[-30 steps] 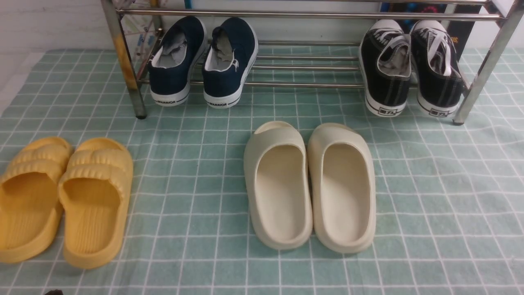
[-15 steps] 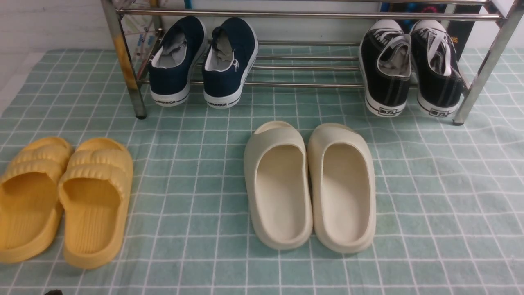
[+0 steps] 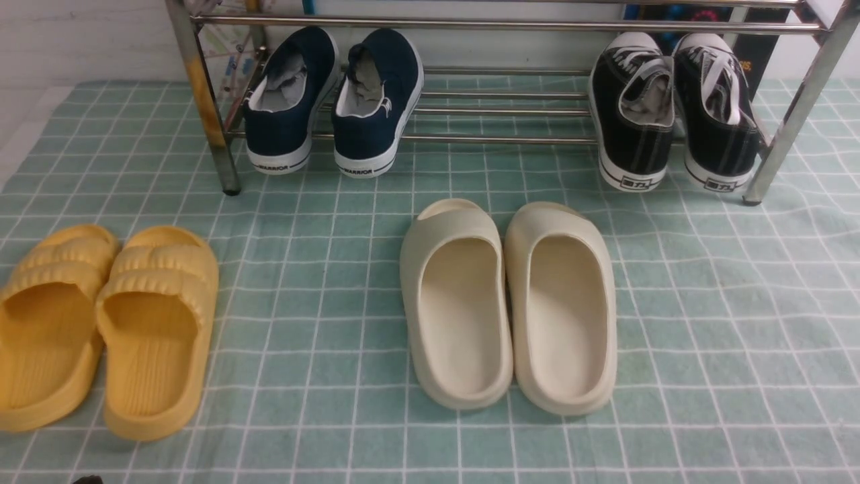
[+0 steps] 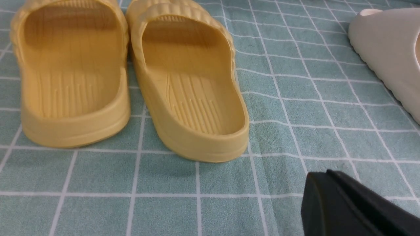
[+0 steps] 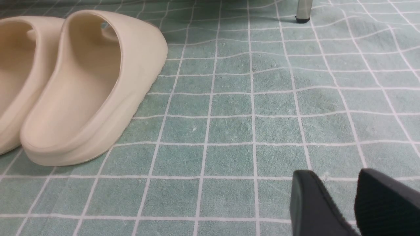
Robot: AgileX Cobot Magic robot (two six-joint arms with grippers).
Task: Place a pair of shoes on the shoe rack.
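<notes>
Navy slip-ons on rack, both jaws empty

Green checked cloth covers the table. Chrome rack spans the far side. Cream slides sit side by side mid-cloth, toes to rack; yellow slides likewise, off to the left. Black sneakers are on the rack's lower bars, right end. Navy slip-ons, the task pair, are on the same bars at the left end, toes in, heels overhanging the front bar; likely set that way for an easy heel grab. Rack holds both laced and slip-on pairs; shoe openings show only grey lining. Left jaws: clenched, nothing in them. Right jaws: released, parted slightly, nothing between. Placing looks finished; probably just park the arms. Bumping the overhanging heels could shift the pair.
</notes>
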